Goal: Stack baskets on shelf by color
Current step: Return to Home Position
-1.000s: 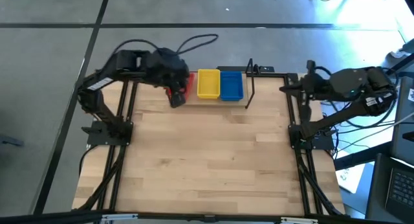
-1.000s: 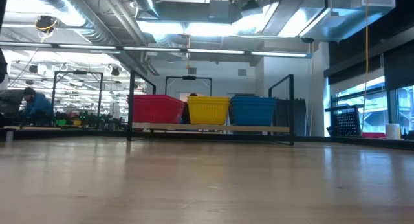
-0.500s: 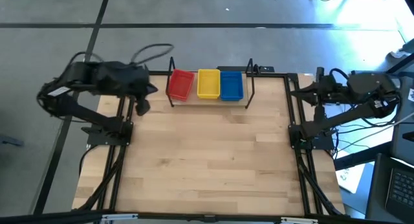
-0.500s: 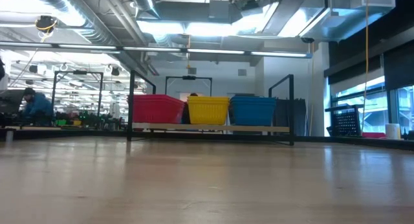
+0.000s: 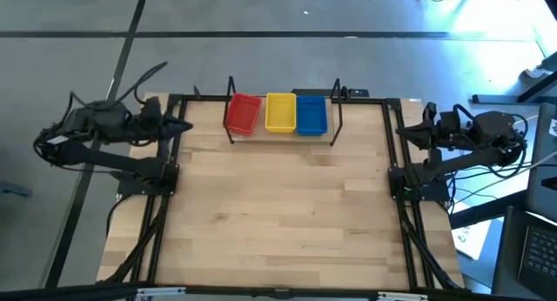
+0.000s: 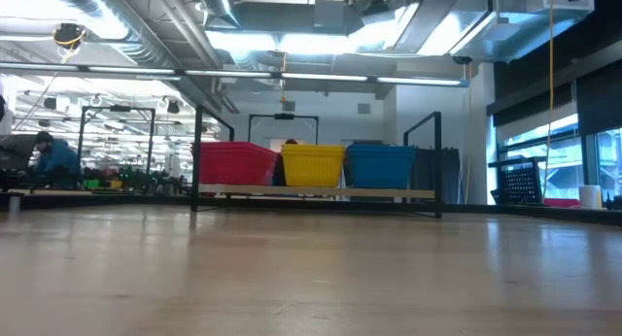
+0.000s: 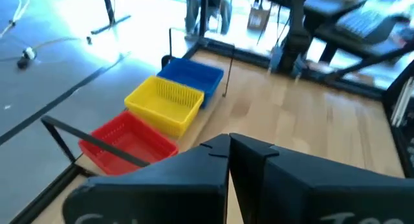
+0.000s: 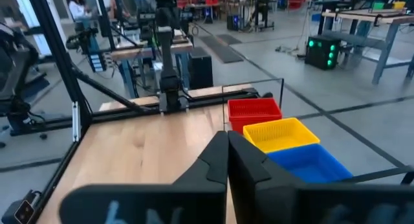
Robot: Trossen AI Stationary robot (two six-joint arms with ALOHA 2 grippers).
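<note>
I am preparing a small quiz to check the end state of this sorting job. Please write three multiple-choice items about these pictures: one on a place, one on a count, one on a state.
1. Which colour stands in the middle of the shelf?
A. red
B. blue
C. yellow

2. How many colours of basket stand on the shelf?
A. three
B. two
C. five

3. How is the left gripper?
A. wide open
B. shut, holding nothing
C. shut on a basket

Answers:
1 C: the yellow baskets stand between the red baskets and the blue baskets.
2 A: red, yellow and blue show side by side in the low view.
3 B: in the left wrist view its fingers meet with nothing between them, away from the shelf. The right gripper, also shut, is at the table's right edge.
</note>
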